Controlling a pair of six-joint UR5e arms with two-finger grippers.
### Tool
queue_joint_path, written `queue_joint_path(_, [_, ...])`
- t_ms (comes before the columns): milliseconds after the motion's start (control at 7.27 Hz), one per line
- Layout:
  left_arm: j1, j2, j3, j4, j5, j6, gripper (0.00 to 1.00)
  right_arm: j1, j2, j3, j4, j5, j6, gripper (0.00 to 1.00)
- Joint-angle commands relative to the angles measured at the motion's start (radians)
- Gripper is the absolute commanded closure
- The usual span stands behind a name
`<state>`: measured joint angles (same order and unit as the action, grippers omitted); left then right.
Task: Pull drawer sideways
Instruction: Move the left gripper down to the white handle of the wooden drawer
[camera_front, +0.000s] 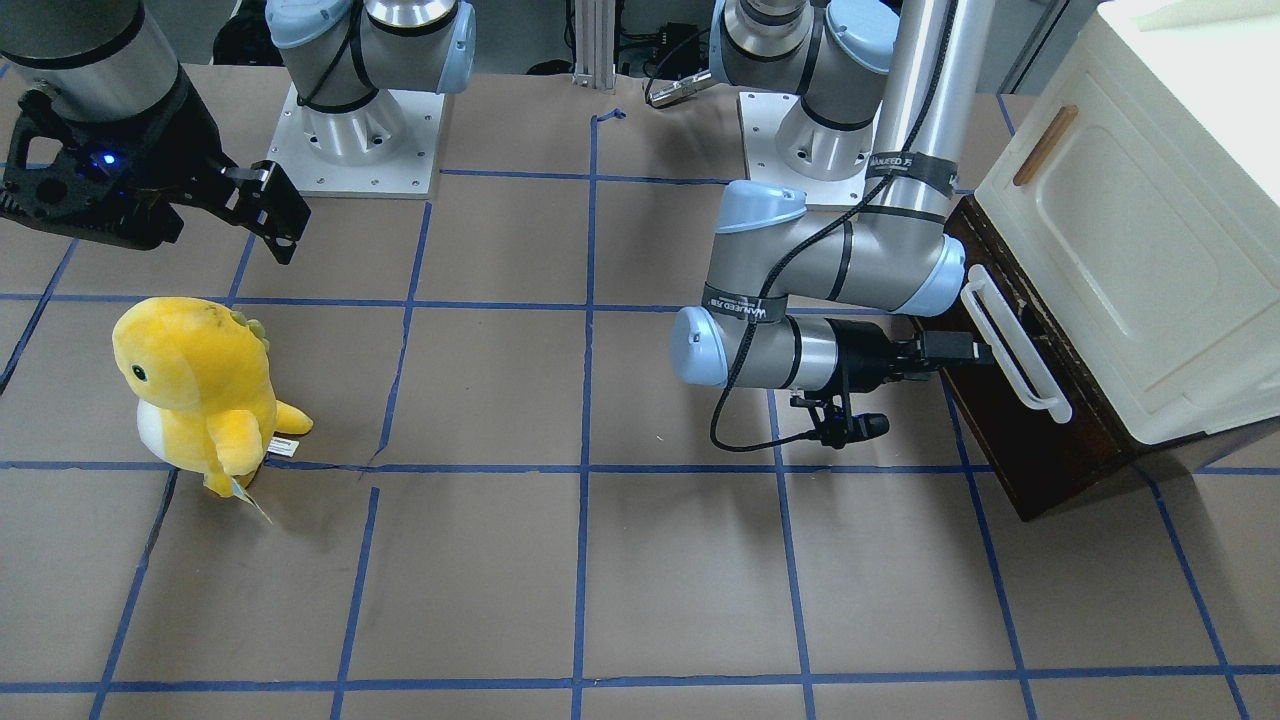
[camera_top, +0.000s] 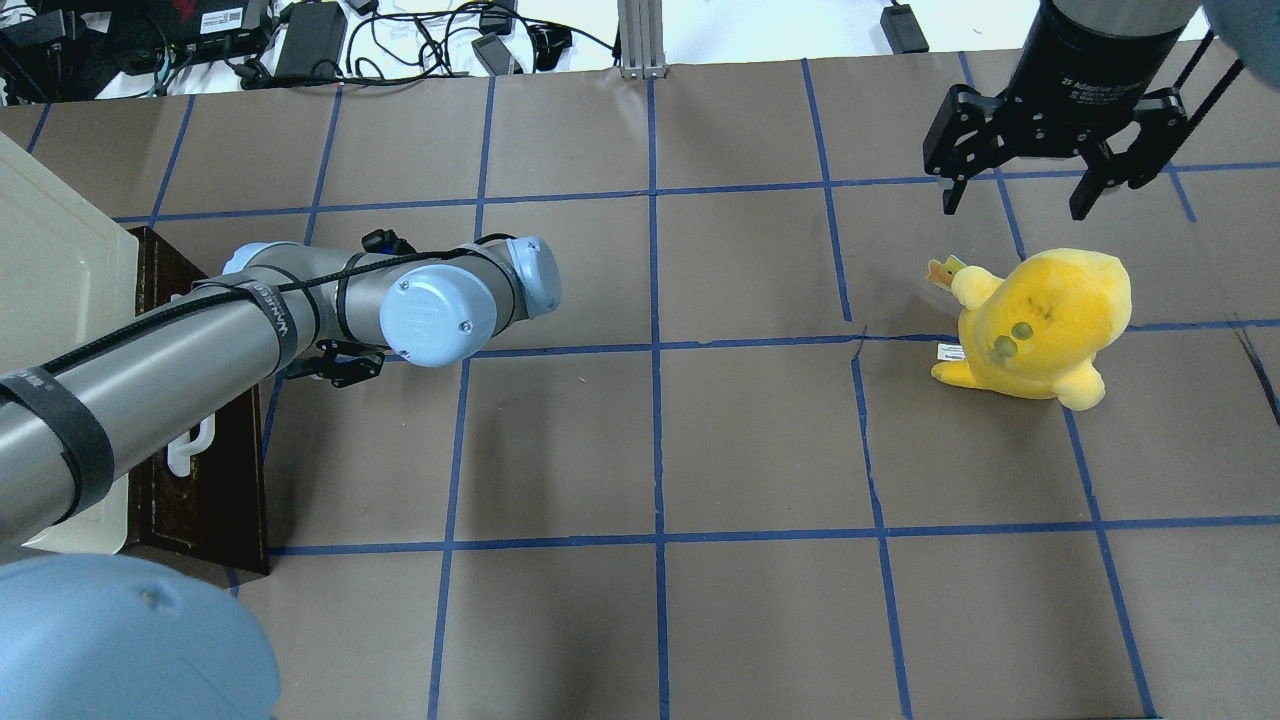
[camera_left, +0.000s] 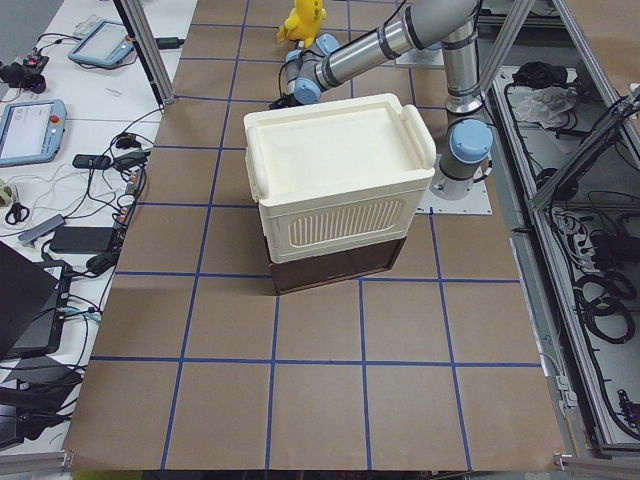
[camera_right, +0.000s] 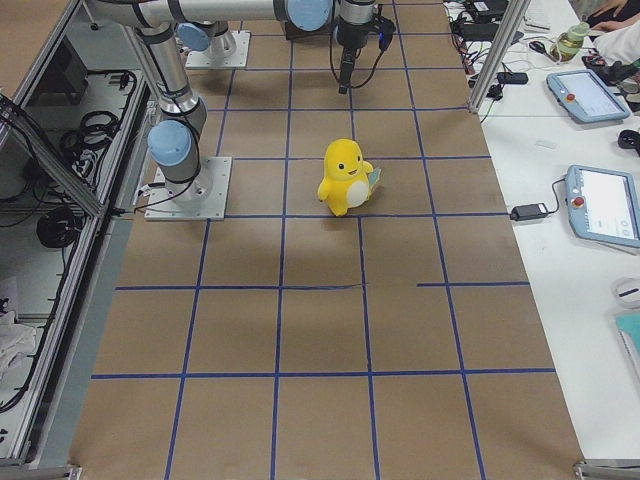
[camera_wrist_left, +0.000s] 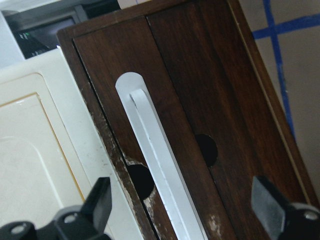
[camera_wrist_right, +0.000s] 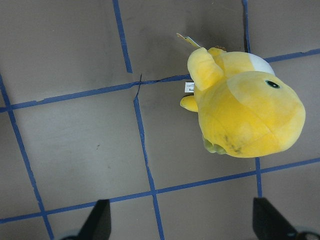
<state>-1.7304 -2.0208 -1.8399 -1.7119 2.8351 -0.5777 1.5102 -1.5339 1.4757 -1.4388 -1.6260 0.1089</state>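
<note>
The drawer (camera_front: 1010, 455) has a dark brown wooden front and a long white bar handle (camera_front: 1015, 350). It sits under a cream-white cabinet and looks pushed in. My left gripper (camera_front: 975, 350) reaches sideways to the handle. In the left wrist view the gripper (camera_wrist_left: 182, 212) is open, with one fingertip (camera_wrist_left: 100, 200) on each side of the white handle (camera_wrist_left: 155, 165) and not touching it. My right gripper (camera_top: 1020, 195) is open and empty, hanging above the table beyond a yellow plush toy.
The cream-white cabinet (camera_front: 1130, 230) with a small brown wooden handle (camera_front: 1045, 145) stands over the drawer at the table's end. A yellow plush toy (camera_top: 1040, 325) stands below my right gripper, also in the right wrist view (camera_wrist_right: 245, 110). Cables lie beyond the far table edge.
</note>
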Motion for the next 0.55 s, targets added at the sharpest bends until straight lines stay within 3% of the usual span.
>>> queue_joint_path(0, [0.061,-0.002,-0.015,-0.008,0.041,-0.045,0.00,0.001,0.000,0.000,0.000,0.000,0.000,0.00])
queue_joint_path(413, [0.083,-0.010,-0.028,-0.012,0.043,-0.096,0.08,0.001,0.000,0.000,0.000,0.000,0.000,0.00])
